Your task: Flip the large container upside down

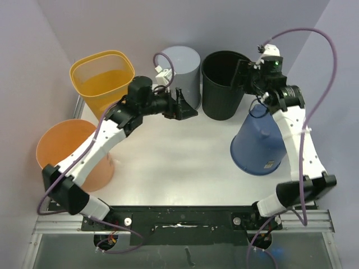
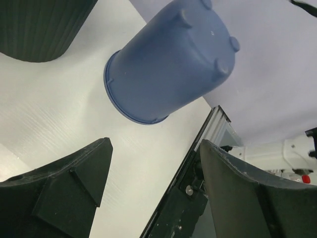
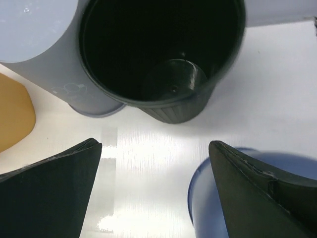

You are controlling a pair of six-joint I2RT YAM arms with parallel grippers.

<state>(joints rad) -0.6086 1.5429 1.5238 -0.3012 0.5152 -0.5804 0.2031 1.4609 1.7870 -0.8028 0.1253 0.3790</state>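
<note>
A large blue container stands upside down on the white table at the right, wide rim down and footed bottom up; the left wrist view shows the blue container the same way. My right gripper hovers open above the gap between it and a black container, holding nothing. In the right wrist view the right gripper frames bare table, with the blue container's rim by the right finger. My left gripper is open and empty mid-table, and the left gripper faces the blue container.
The black ribbed container stands upright with its mouth open. A grey container stands beside it, a yellow one at the back left, and an orange one at the left edge. Purple walls enclose the table.
</note>
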